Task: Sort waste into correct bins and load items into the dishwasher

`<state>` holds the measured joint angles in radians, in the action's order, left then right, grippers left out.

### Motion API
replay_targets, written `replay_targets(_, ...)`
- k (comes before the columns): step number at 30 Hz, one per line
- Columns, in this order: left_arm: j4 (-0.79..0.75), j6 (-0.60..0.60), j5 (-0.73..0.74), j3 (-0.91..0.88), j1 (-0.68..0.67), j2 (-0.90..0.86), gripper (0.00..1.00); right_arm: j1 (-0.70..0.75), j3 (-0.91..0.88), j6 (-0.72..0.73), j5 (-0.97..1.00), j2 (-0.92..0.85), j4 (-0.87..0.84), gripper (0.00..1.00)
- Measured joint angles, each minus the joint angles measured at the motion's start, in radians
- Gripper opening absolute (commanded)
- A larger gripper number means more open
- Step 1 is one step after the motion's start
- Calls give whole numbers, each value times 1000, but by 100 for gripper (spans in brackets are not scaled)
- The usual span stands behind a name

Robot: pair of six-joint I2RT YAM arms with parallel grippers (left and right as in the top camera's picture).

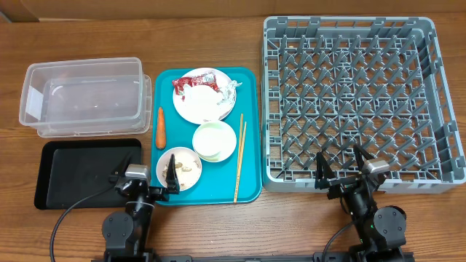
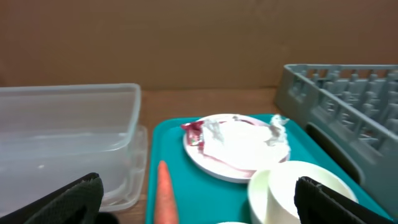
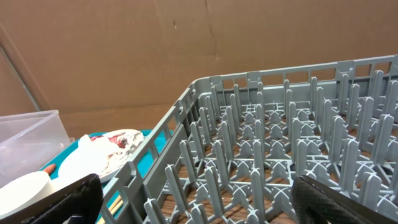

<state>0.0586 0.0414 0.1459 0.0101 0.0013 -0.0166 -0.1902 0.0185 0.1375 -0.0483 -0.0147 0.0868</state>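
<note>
One teal tray (image 1: 251, 156) between tub (image 1: 32, 94) and rack (image 1: 349, 23)

Teal tray (image 1: 252, 149), orange carrot (image 1: 160, 126), white plate (image 1: 191, 109), red-and-silver wrapper (image 1: 204, 79), white tissue (image 1: 207, 95), white bowl (image 1: 214, 140), pale wooden chopsticks (image 1: 239, 161), grey lattice rack (image 1: 349, 28), black tray (image 1: 80, 173), clear tub (image 1: 33, 94), brown wood-grain table (image 1: 218, 36)

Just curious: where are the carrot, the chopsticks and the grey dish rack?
carrot (image 1: 160, 126), overhead view, middle of its body.
chopsticks (image 1: 239, 156), overhead view, mid-length of the pair.
grey dish rack (image 1: 267, 94), overhead view, left wall.
</note>
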Motion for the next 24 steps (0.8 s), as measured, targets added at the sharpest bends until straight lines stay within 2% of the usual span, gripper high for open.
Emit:
replay_targets(6, 32, 21, 90, 56, 0, 0, 100, 0, 0, 0, 0, 0, 0, 100)
replay_targets(13, 183, 35, 114, 291, 0, -22, 100, 0, 0, 0, 0, 0, 0, 100)
replay_targets(19, 321, 35, 135, 534, 0, -215, 100, 0, 0, 0, 0, 0, 0, 100)
replay_targets(24, 474, 37, 220, 822, 0, -511, 100, 0, 0, 0, 0, 0, -1, 100)
